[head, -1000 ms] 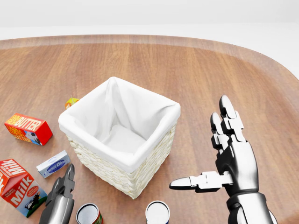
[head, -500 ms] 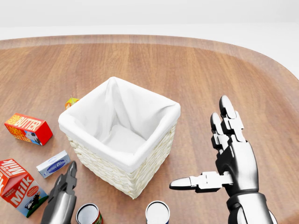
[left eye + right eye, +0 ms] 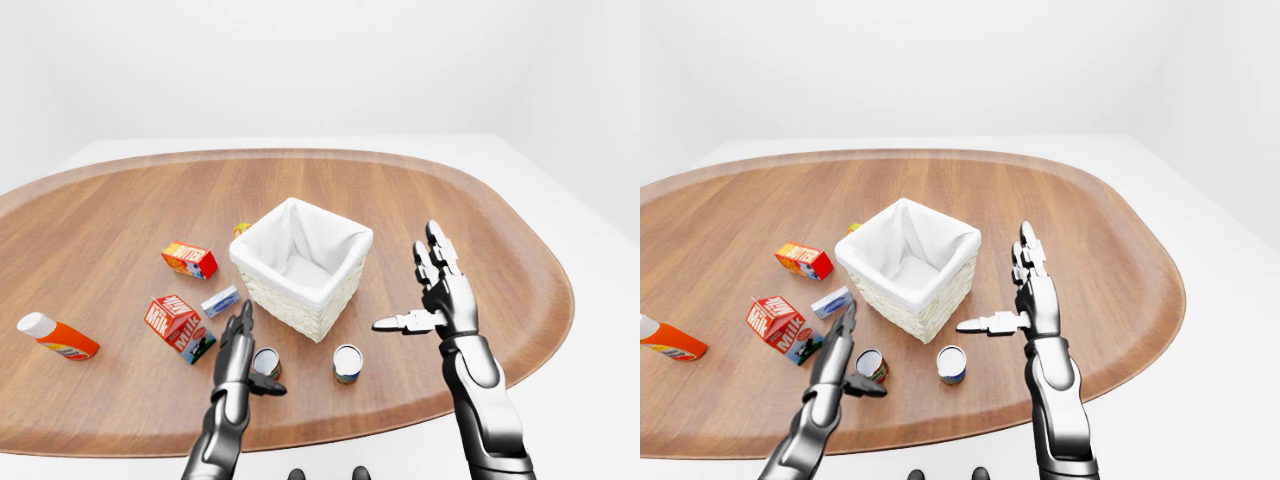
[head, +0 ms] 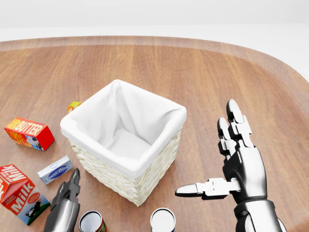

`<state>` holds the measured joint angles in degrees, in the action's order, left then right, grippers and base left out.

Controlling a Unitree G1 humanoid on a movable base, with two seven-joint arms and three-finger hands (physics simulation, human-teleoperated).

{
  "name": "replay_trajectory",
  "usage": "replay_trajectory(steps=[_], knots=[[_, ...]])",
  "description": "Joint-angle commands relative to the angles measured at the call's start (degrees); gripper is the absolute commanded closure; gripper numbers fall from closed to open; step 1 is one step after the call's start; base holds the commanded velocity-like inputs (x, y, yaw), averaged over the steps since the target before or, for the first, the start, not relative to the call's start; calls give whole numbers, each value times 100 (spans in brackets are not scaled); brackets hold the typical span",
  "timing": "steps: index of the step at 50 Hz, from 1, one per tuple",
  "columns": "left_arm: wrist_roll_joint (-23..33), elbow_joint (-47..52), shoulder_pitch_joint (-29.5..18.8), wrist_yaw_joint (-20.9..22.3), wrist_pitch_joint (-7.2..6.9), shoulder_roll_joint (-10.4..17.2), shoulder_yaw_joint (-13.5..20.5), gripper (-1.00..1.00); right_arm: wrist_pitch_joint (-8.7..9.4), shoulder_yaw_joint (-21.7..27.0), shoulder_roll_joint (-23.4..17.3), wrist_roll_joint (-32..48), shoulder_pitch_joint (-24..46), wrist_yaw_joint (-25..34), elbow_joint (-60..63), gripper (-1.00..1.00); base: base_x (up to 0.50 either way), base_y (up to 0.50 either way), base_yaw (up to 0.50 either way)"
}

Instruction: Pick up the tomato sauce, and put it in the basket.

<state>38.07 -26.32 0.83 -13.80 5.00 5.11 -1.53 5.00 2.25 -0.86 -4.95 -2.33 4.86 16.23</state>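
The tomato sauce, a small can with a red label (image 4: 91, 222), stands on the wooden table at the bottom of the head view, just below and left of the basket. The white-lined wicker basket (image 4: 120, 181) stands at the middle of the table and nothing shows inside it. My left hand (image 3: 250, 345) is open, its fingers pointing up along the can's left side and its thumb reaching below the can (image 3: 265, 362); I cannot tell whether it touches. My right hand (image 4: 207, 154) is open and empty, held upright to the right of the basket.
A blue-labelled can (image 4: 162, 220) stands right of the red one. A butter box (image 4: 29, 133), a milk carton (image 4: 19, 193) and a small blue-white box (image 4: 55, 169) lie left of the basket. An orange bottle (image 3: 57, 337) lies far left. A small yellow item (image 4: 73, 105) peeks out beside the basket.
My left hand has shifted slightly rightward in the head view. The right hand, basket and cans have not moved.
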Motion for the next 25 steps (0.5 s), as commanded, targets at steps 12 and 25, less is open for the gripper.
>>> replay_trajectory(steps=[12,25], knots=[[-4,-179,-104,-28,0,14,-1,-100,0,8,-2,-6,20,-6,-24,-100,0,0,0],[19,-170,-115,-17,0,10,-16,-100,0,9,-2,-12,15,0,-48,-100,0,0,0]])
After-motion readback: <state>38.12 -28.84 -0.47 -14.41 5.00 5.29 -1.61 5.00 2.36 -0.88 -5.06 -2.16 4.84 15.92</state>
